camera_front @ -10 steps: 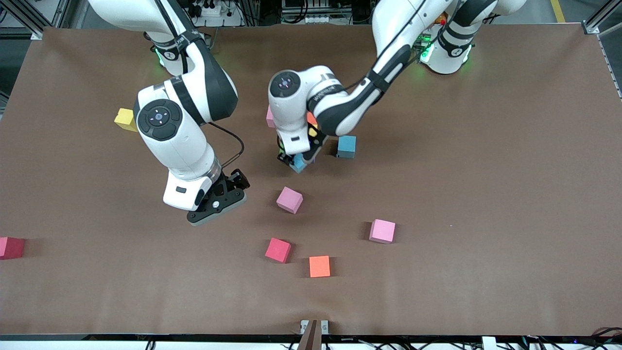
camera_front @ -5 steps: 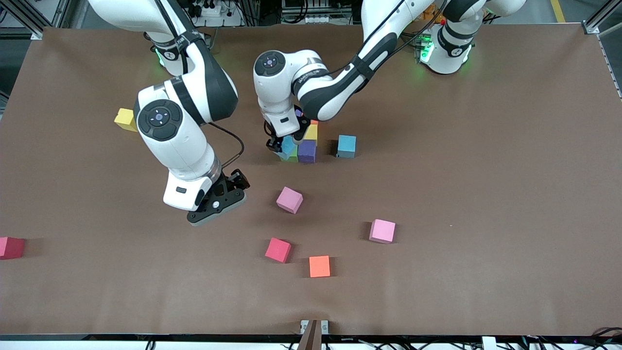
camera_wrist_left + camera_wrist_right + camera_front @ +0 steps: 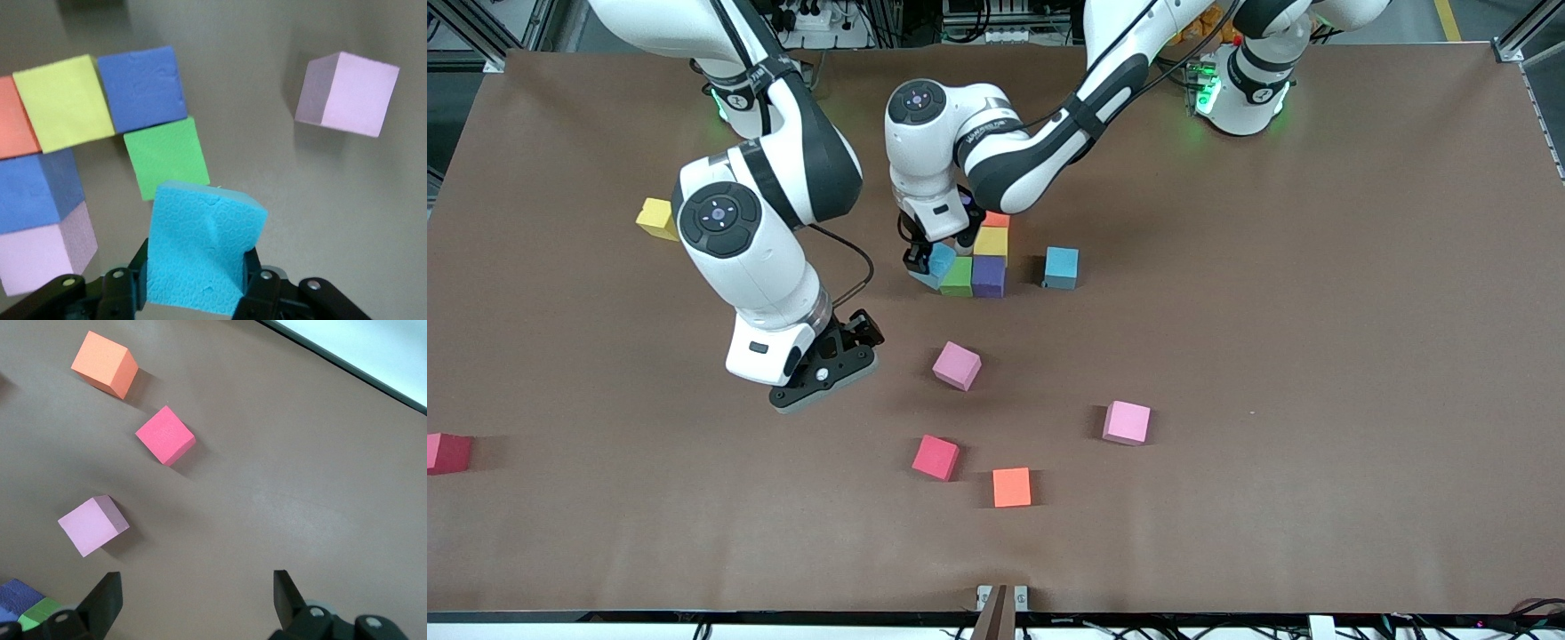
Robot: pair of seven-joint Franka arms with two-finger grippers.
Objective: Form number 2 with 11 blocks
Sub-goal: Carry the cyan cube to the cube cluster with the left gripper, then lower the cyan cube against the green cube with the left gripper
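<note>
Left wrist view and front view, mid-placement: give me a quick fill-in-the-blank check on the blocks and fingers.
1. The left gripper is shut on a matte ____ cube.
2. That cube hangs right beside the small ____ cube, which touches the purple cube.
3. The right gripper's fingers are ____, holding nothing.

Missing words: light blue; green; open

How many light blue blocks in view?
2. One block in the left gripper beside the green block; the other alone toward the left arm's end. Arms may hide more.
</note>
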